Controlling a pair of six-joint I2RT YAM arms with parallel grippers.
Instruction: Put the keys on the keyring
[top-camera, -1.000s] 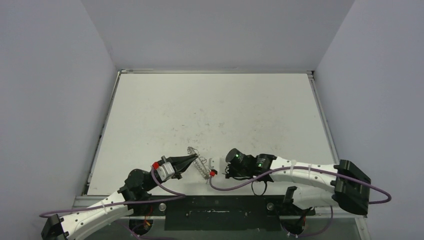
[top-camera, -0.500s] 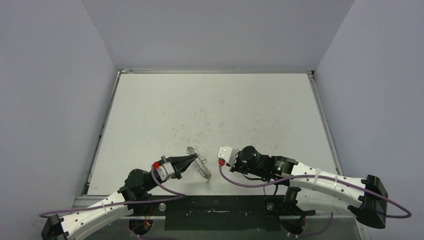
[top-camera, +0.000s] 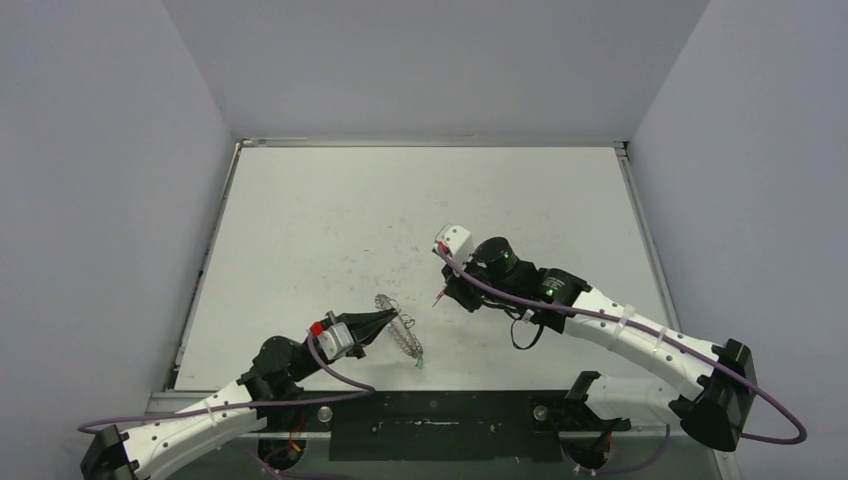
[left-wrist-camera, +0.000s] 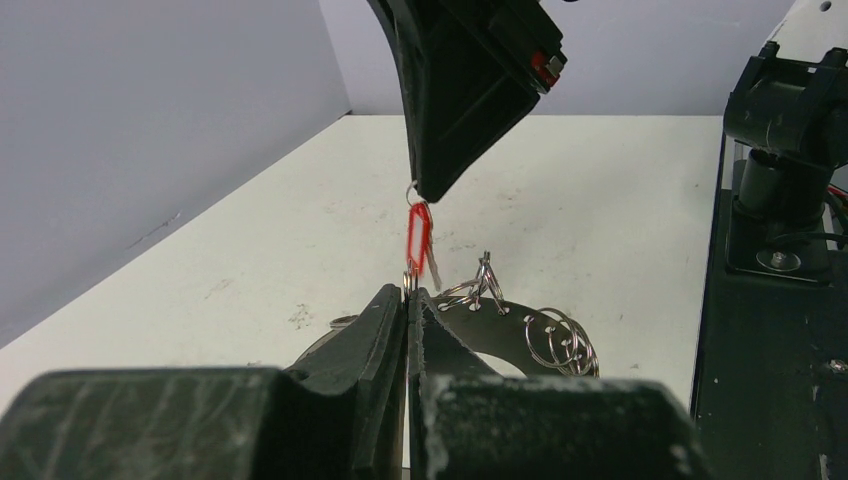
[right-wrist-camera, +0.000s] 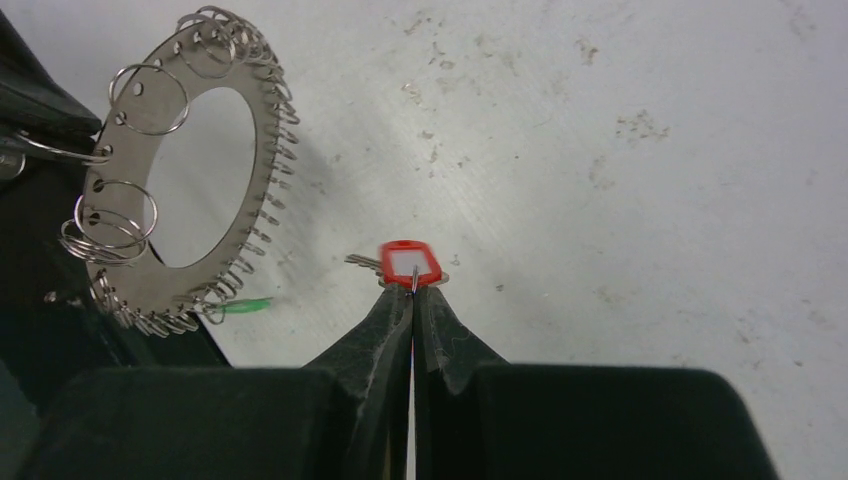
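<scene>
Now my right gripper (right-wrist-camera: 412, 290) is pinching, jaws pressed together, the small silver key with a red plastic tag (right-wrist-camera: 408, 263), which is hanging from my fingertips well above the white tabletop (right-wrist-camera: 650, 200). A second ago I was holding that key right beside the ring. Since then I have been swinging the right arm up toward the middle of the table, so the key is now sitting apart from the ring, beyond its far right side.

My left gripper (left-wrist-camera: 408, 297) is staying where it was near the front edge. Its jaws are clamping the rim of the flat silver metal keyring fringed with small wire loops (right-wrist-camera: 165, 285) and holding it tilted. The bright green plastic tag (right-wrist-camera: 245, 304) of the other key is dangling among the loops at the ring's lower edge.

From the left wrist, my right gripper's black body is hanging above and beyond the ring. A purple cable (top-camera: 470, 284) is trailing along the right arm, and grey walls (top-camera: 100, 200) are enclosing the table.
</scene>
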